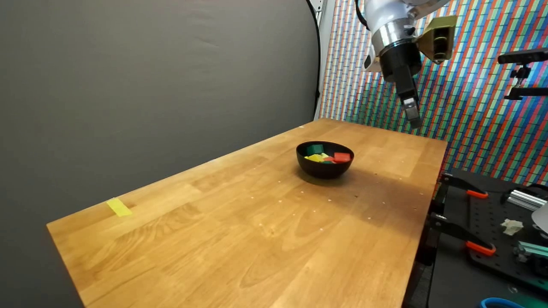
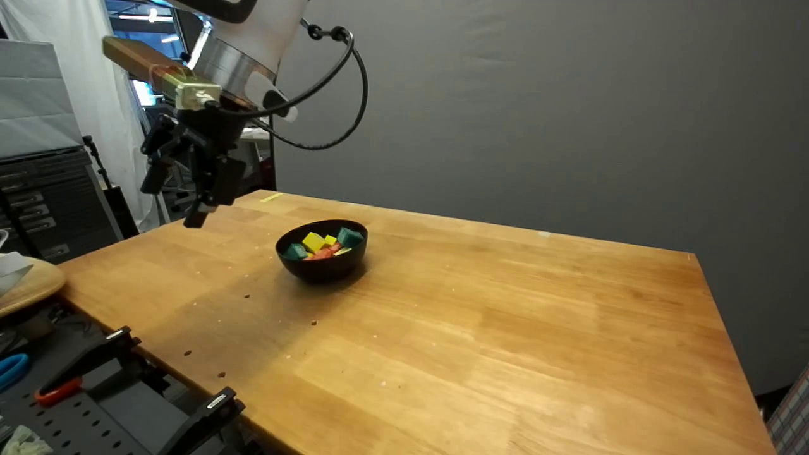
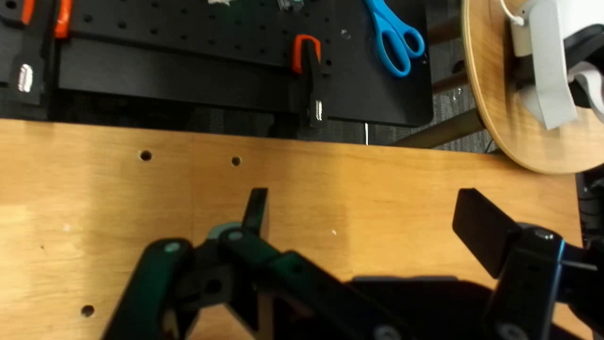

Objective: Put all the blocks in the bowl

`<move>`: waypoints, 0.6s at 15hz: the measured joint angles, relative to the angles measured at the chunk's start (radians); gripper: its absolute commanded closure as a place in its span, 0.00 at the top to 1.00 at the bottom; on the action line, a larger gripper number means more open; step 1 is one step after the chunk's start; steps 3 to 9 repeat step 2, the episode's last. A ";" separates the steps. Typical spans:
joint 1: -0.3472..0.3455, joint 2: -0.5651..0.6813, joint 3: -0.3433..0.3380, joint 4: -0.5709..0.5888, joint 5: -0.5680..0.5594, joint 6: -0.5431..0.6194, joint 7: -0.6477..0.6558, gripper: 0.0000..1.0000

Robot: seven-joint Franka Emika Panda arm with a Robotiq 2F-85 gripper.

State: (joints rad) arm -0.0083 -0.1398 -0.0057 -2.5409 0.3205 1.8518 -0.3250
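Hanging wide-jawed and empty left of the bowl [image 2: 322, 270] in an exterior view, your gripper [image 3: 365, 215] should retreat leftward, sparing the seemingly complete load of blocks [image 2: 314, 242].

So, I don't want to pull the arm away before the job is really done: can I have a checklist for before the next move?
1. Black two-finger gripper open, nothing held: ok.
2. Gripper apart from the round black bowl: ok, a gap shows in both exterior views.
3. Bowl upright on the light-brown wooden table: ok.
4. Small red, yellow and green blocks inside the bowl: ok for all that show.
5. Full block count: cannot tell; they overlap and the bowl's wall may hide some.
6. Flat yellow strip near the table's edge: ok, looks like tape rather than a block.
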 measured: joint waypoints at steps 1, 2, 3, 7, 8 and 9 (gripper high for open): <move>-0.006 -0.051 -0.012 -0.049 -0.014 0.003 -0.013 1.00; -0.013 -0.100 -0.028 -0.096 -0.029 0.004 -0.028 1.00; -0.013 -0.100 -0.028 -0.096 -0.029 0.004 -0.028 1.00; -0.013 -0.100 -0.028 -0.096 -0.029 0.004 -0.028 1.00; -0.013 -0.100 -0.028 -0.096 -0.029 0.004 -0.028 1.00; -0.013 -0.100 -0.028 -0.096 -0.029 0.004 -0.028 1.00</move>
